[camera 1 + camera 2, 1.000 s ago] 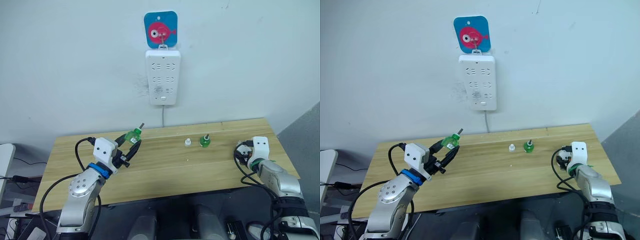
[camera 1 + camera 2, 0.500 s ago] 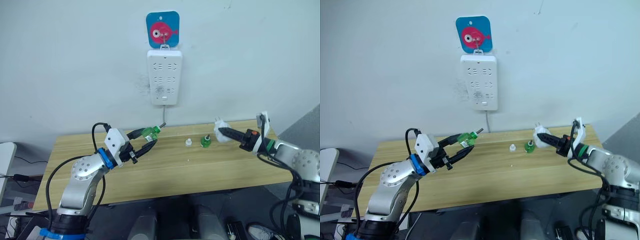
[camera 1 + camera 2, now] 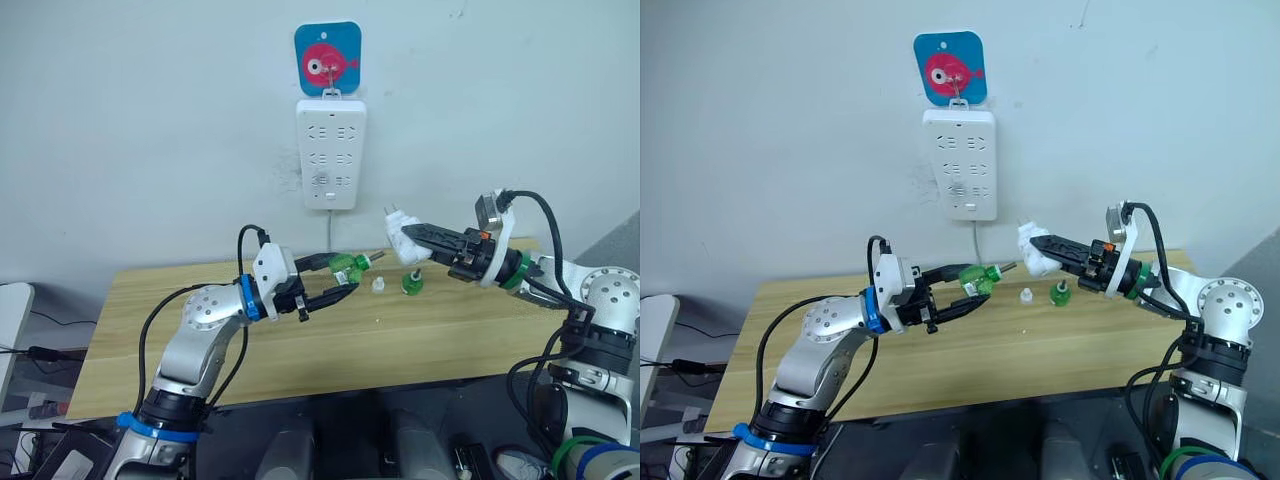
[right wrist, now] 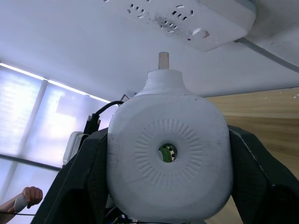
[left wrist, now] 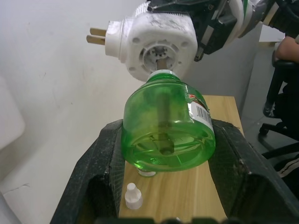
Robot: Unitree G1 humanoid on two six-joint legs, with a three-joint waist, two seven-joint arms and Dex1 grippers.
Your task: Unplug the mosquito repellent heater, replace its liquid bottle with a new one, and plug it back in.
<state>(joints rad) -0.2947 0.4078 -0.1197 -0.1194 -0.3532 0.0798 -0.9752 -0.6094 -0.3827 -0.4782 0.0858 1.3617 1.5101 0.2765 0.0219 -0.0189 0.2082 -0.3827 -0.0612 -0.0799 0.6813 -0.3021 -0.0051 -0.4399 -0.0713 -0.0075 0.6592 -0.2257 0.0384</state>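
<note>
My left gripper [image 3: 345, 277] is shut on the new one [image 3: 348, 266], a small green bottle with its cap off, held above the table with the neck pointing right. My right gripper [image 3: 418, 238] is shut on the white mosquito repellent heater [image 3: 403, 244], unplugged, with its plug prongs facing the wall. In the left wrist view the new one [image 5: 168, 126] has its neck right at the heater's [image 5: 159, 44] socket; I cannot tell whether they touch. Its liquid bottle [image 3: 409, 283], with a dark wick, stands on the table beside a loose white cap [image 3: 377, 286].
A tall white power strip [image 3: 330, 153] hangs on the wall from a blue fish hook [image 3: 328, 58], its cable dropping behind the wooden table [image 3: 450, 330]. The strip's sockets are free. The table's right end stops near a grey wall.
Both arms have risen from the table's ends and come together over its middle. The left carried the green bottle rightward; the right brought the heater leftward until they were close.
</note>
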